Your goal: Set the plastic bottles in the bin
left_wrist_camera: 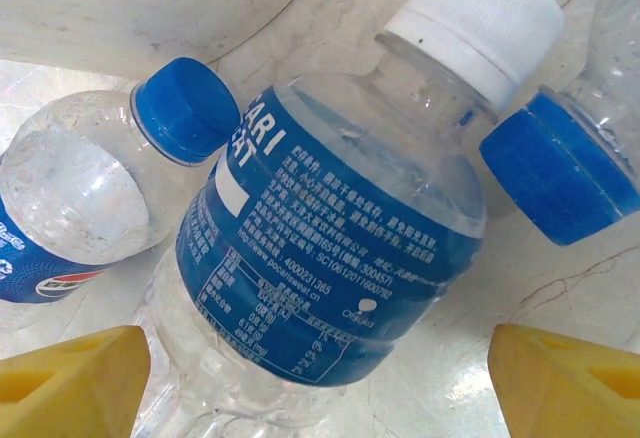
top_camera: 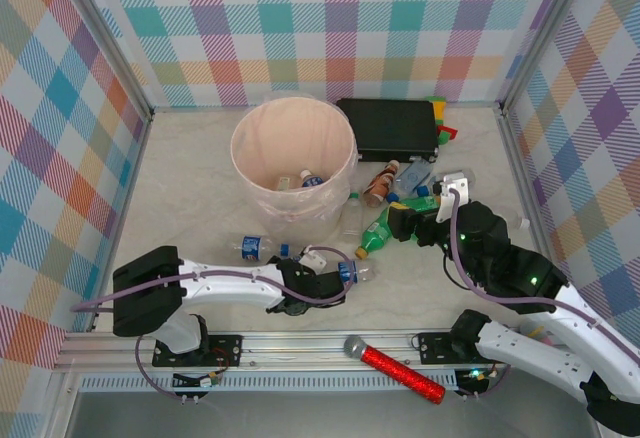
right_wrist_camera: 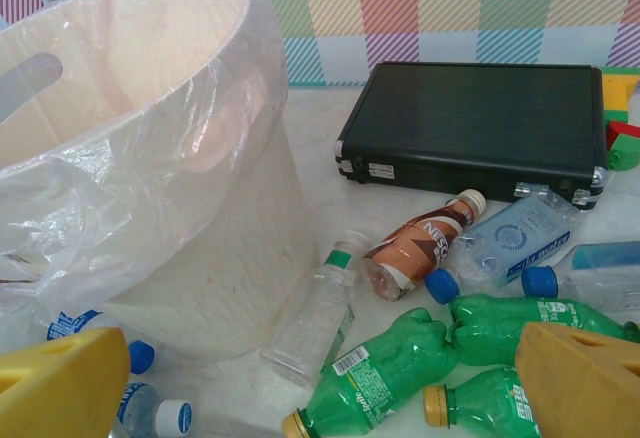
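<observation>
Even, bright overhead light left only soft shadows on the table (top_camera: 200, 158); the plastic liner (right_wrist_camera: 60, 198) of the bin (right_wrist_camera: 220, 278) glinted, and the nearest bottle (left_wrist_camera: 330, 258) showed in sharp focus

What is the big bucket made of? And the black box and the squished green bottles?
The bucket looks like thin, matte cream plastic, with a crinkly clear bag draped over its rim. The black box seems hard ribbed plastic with shiny metal corners, though I can't be sure. The green bottles look like thin see-through plastic: glossy and dented.
</observation>
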Controlling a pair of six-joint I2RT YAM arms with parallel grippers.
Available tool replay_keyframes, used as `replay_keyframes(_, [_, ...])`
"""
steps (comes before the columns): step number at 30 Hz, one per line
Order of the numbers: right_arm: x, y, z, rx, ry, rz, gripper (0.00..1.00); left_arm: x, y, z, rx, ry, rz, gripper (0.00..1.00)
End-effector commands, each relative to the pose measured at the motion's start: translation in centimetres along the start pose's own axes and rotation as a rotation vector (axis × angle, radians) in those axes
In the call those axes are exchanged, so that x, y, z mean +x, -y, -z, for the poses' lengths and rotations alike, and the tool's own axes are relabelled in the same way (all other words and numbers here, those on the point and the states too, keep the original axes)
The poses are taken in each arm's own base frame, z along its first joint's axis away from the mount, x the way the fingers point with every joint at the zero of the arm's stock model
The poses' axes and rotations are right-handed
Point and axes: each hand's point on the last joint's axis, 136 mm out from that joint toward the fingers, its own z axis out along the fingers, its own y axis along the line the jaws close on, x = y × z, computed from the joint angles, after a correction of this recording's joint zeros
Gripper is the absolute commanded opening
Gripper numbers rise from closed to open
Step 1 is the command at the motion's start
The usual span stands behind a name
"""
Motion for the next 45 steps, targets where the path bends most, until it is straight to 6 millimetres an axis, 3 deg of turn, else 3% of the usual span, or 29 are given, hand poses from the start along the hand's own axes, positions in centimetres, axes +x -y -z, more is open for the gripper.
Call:
replay_keyframes(1, [0.3, 0.2, 0.0, 0.002, 0.001, -0.015, 0.99, 0.2, -1.2, -0.4, -0.07, -0.041, -0.01, 0.88])
replay_keyframes(9, [0.7, 0.4, 0.1, 0.001, -0.007, -0.02, 0.99, 0.9, -2.1, -2.1, -0.121, -0.137, 0.018, 0.9])
replay_keyframes(14, [0.6, 0.6, 0.4, 0.004, 0.002, -0.021, 0.99, 1.3, 0.2, -2.2, -0.005, -0.152, -0.013, 0.86])
replay_keyframes(18, [0.7, 0.6, 0.3, 0.006, 0.003, -0.026, 0.99, 1.1, 2.0, -1.1, 0.059, -0.124, -0.048, 0.83])
replay_keyframes(23, [0.8, 0.4, 0.0, 0.002, -0.007, -0.026, 0.99, 1.1, 2.3, -0.5, 0.059, -0.119, -0.064, 0.79])
replay_keyframes(30, [0.5, 0.2, 0.0, -0.005, -0.002, -0.027, 0.99, 1.1, 1.7, -0.6, 0.032, -0.114, -0.042, 0.6])
replay_keyframes(37, [0.6, 0.3, 0.0, 0.0, -0.001, -0.03, 0.99, -0.6, 0.7, 2.1, 0.045, -0.039, -0.011, 0.59])
replay_keyframes(41, [0.9, 0.3, -0.1, -0.001, -0.007, -0.034, 0.99, -1.7, -0.3, 4.8, 0.038, 0.035, -0.009, 0.59])
replay_keyframes(45, [1.2, 0.2, -0.4, -0.004, -0.007, -0.043, 0.99, -3.1, 0.2, 7.7, 0.057, 0.126, -0.059, 0.59])
